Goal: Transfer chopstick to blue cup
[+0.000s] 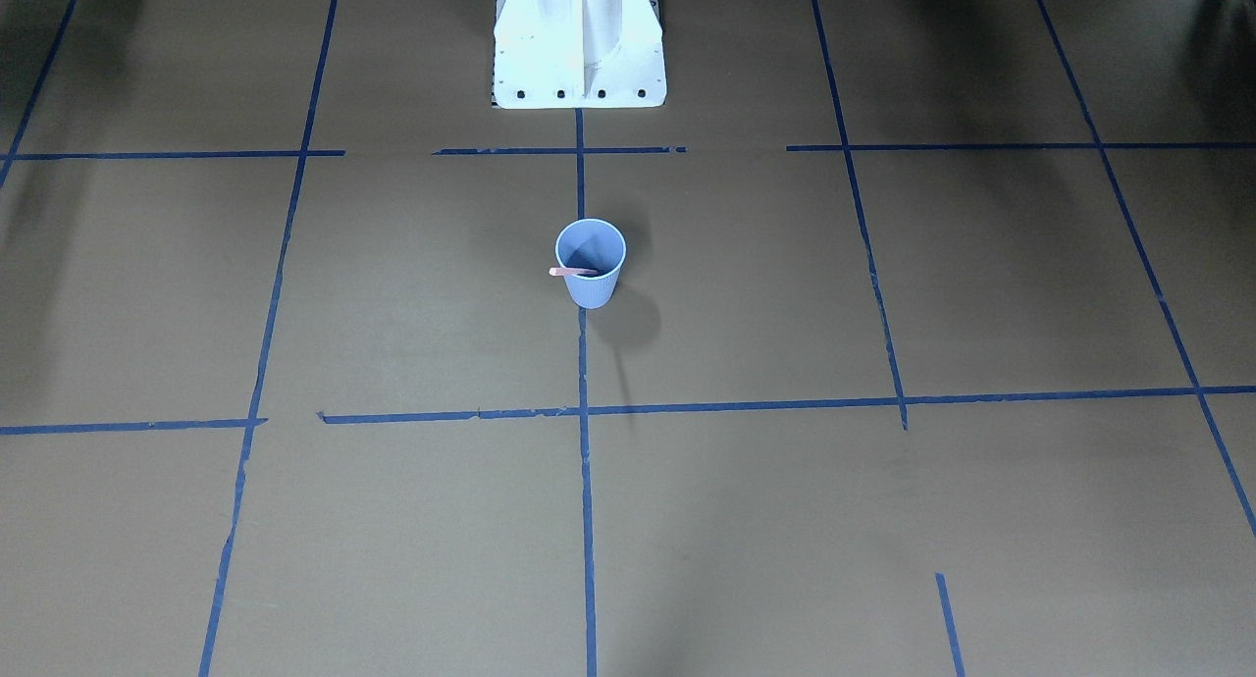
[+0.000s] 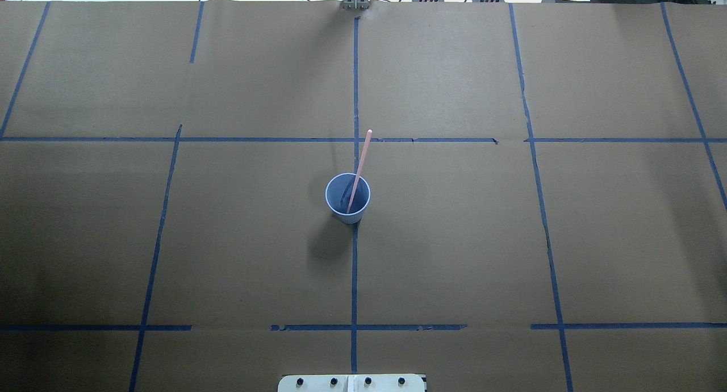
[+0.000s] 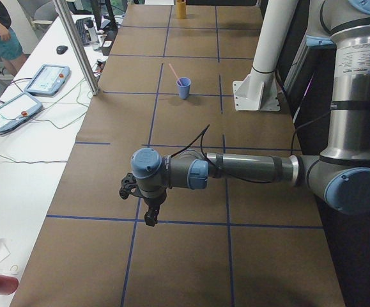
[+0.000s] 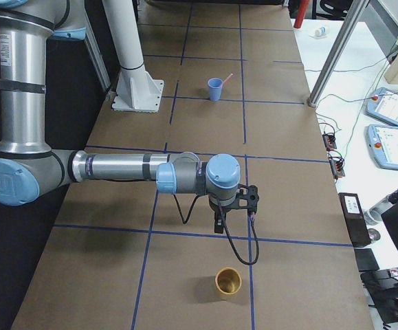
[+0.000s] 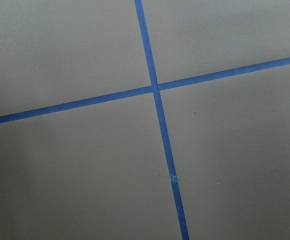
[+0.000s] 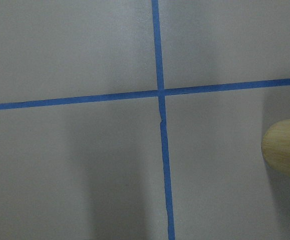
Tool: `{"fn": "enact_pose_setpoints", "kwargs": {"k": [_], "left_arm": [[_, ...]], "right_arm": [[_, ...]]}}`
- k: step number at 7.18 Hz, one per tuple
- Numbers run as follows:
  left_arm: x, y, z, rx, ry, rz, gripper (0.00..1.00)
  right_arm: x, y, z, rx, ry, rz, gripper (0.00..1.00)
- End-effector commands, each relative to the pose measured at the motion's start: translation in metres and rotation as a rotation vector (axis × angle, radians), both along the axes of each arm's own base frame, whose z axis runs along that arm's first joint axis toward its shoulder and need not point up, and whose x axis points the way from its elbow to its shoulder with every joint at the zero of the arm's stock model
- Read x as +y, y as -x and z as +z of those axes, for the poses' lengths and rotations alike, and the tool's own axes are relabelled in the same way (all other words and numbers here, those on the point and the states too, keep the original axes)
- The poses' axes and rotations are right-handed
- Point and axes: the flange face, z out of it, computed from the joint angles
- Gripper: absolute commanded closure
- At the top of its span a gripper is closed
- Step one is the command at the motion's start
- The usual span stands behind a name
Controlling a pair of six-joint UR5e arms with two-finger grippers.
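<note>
Entry: thin pink chopstick (image 2: 359, 170) leant inside ribbed light-blue paper cup (image 2: 347, 201) at the middle of the table (image 2: 511, 238); transfer judged complete, no further move judged needed; left tool (image 3: 150, 219) and right tool (image 4: 217, 225), both well apart from the cup, cannot be told apart or together.

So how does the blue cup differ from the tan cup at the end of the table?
The blue cup is light blue; the tan cup is yellowish brown. The blue cup holds the leaning chopstick; the tan cup shows nothing inside. Both stand upright, mouths open.
</note>
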Motion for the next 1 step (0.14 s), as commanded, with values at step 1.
{"fn": "enact_pose_setpoints", "kwargs": {"k": [1], "left_arm": [[0.0004, 0.0000, 0.0004, 0.000, 0.000, 0.001, 0.00]], "right_arm": [[-0.0014, 0.0000, -0.0015, 0.000, -0.003, 0.000, 0.00]]}}
